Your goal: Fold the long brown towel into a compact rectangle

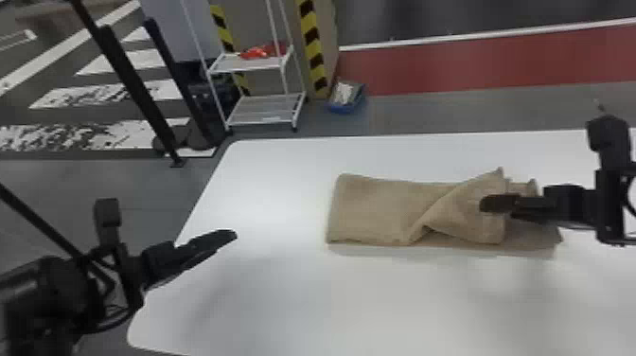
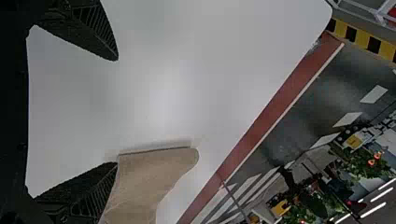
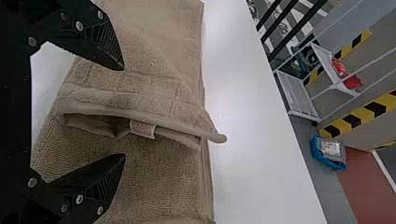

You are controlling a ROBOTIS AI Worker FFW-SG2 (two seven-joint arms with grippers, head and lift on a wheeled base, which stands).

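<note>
The brown towel (image 1: pixel 374 210) lies on the white table, its left part folded over toward the right with a raised, skewed corner. Over that folded part is my right gripper (image 1: pixel 490 204). In the right wrist view, my right gripper (image 3: pixel 125 112) is open, its fingers on either side of the towel's (image 3: pixel 154 186) folded hem, which bears a small label. My left gripper (image 1: pixel 232 235) is at the table's left edge, apart from the towel. The left wrist view has my left gripper (image 2: pixel 116 112) open with nothing between its fingers, and the towel's end (image 2: pixel 149 172) beyond one finger.
The white table (image 1: pixel 265 293) has its left edge beneath my left arm. Past its far edge stand a white shelf rack (image 1: pixel 265 104) with red items and a blue bin (image 1: pixel 347 106) on the floor.
</note>
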